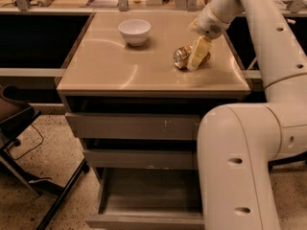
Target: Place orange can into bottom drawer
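The orange can lies on its side on the right half of the surface, a little towards the near edge. Its long axis runs roughly left to right, and its round silver end faces left and a little near. The wrinkled golden body runs off to the right behind my pincer.

My pincer comes down from the far right and sits right at the can's middle, crossing its near side. It is spread open, not yet pinching the can. I judge this to be the grasp step: the can has not been lifted and nothing has gone towards the drawer.

The next move calls for a firm hold across the can's short width, since dented sides may slip or roll. Then I lift straight up, carry it over the near edge, and make a long descent.

The white bowl stands well apart to the far left, out of the way. Below the surface, two grey drawer fronts sit closed. The bottom drawer is pulled out towards the near side with its flat floor bare.
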`<state>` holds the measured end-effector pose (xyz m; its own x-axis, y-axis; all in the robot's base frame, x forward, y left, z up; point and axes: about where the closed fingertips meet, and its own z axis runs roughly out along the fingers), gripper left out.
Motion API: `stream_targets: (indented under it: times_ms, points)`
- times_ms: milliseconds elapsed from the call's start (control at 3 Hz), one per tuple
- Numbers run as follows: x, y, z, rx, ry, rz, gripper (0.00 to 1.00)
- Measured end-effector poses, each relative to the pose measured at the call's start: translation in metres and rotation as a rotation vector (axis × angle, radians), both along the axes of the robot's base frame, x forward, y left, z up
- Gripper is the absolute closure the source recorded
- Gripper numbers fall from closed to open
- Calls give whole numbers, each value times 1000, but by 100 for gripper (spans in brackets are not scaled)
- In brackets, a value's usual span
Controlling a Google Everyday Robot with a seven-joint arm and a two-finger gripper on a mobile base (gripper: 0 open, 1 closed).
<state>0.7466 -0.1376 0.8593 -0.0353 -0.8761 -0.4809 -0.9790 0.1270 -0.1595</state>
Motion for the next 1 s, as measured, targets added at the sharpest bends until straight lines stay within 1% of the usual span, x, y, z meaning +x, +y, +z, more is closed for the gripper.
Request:
stream_targets:
  times_ms: [333,667,1000]
  points:
    - [8,11,-27,2,42,8,0]
    - [11,6,-58,20,91,-5,0]
    - [11,7,-57,21,92,-5,19]
